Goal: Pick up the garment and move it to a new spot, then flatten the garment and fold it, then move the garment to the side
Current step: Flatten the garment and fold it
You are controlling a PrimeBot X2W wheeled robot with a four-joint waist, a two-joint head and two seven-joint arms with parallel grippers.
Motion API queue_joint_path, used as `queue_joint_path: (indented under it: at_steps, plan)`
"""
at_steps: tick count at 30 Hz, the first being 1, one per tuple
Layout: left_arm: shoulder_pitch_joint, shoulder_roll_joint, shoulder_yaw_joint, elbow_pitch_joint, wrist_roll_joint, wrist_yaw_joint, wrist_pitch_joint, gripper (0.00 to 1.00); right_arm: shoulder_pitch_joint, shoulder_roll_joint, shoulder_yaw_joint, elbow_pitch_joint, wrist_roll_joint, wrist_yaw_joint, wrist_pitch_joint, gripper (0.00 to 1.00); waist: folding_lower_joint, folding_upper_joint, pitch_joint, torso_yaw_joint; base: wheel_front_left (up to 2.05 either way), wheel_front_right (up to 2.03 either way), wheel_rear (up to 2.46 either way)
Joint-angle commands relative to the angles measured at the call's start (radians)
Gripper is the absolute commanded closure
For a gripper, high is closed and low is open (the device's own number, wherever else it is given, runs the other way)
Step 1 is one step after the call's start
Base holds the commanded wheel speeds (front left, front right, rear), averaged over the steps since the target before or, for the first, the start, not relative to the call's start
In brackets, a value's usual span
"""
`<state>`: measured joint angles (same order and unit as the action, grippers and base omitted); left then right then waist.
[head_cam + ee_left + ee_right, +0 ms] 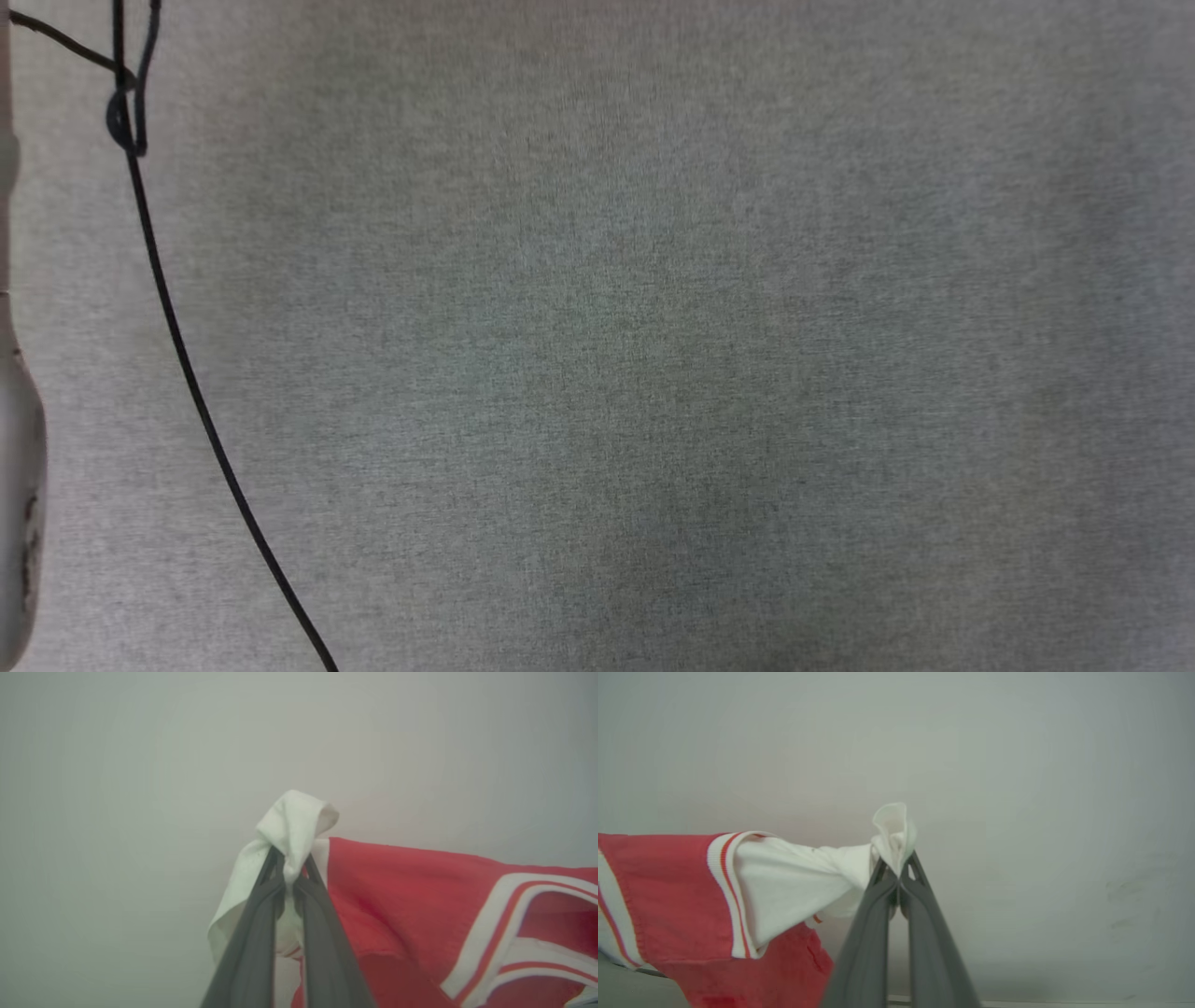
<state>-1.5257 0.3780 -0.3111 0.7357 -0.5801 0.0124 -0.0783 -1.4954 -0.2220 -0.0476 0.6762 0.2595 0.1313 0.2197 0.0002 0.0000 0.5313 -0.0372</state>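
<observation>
The garment (420,905) is a red jersey with white sleeves and red-and-white striped trim, and it hangs lifted between my two grippers. In the left wrist view my left gripper (290,858) is shut on a bunched white sleeve, with the red body spreading away to the right. In the right wrist view my right gripper (897,865) is shut on the other white sleeve, and the garment (668,896) stretches off to the left. The lettering is hidden.
The head view looks down on a plain grey fabric surface (653,355). A thin black cable (177,345) runs down its left side, knotted near the top left. A pale rounded arm part (19,467) lies along the left edge.
</observation>
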Motion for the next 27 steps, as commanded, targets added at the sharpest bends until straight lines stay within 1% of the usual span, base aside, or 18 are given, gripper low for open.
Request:
queue_joint_path:
  at_steps: [1,6,10,13,17,20,23,27]
  plan:
    - [0.019,-0.004,0.005,0.015,-0.008,-0.005,-0.015,1.00,-0.006,0.001,0.010,0.020,0.012,-0.001,-0.015,1.00,-0.0002,0.0000,0.035,0.001,0.00,0.00,0.00]
    - [0.076,-0.023,0.001,0.081,-0.033,-0.043,-0.051,1.00,0.042,0.009,0.046,0.103,0.062,-0.001,-0.064,1.00,-0.0002,0.0000,0.056,0.006,0.00,0.00,0.00]
    - [0.140,-0.041,0.006,0.131,-0.058,-0.072,-0.088,1.00,0.106,0.011,0.074,0.160,0.108,-0.001,-0.095,1.00,-0.0002,0.0000,0.042,0.013,0.00,0.00,0.00]
    - [0.210,-0.056,0.007,0.167,-0.077,-0.091,-0.115,1.00,0.190,0.008,0.095,0.191,0.148,-0.001,-0.120,1.00,-0.0002,0.0000,0.014,0.022,0.00,0.00,0.00]
    - [0.328,-0.072,0.006,0.196,-0.102,-0.113,-0.148,1.00,0.334,0.003,0.119,0.214,0.208,-0.001,-0.151,1.00,-0.0002,0.0000,-0.061,0.030,0.00,0.00,0.00]
    - [0.442,-0.081,-0.001,0.197,-0.116,-0.125,-0.165,1.00,0.465,0.003,0.143,0.203,0.253,-0.001,-0.164,1.00,-0.0002,0.0000,-0.132,0.031,0.00,0.00,0.00]
    - [0.573,-0.084,-0.008,0.183,-0.126,-0.133,-0.174,1.00,0.602,0.004,0.168,0.178,0.295,-0.001,-0.171,1.00,-0.0002,0.0000,-0.207,0.026,0.00,0.00,0.00]
    - [0.749,-0.075,-0.013,0.140,-0.137,-0.136,-0.181,1.00,0.761,-0.001,0.193,0.113,0.335,-0.001,-0.163,1.00,-0.0002,0.0000,-0.289,0.017,0.00,0.00,0.00]
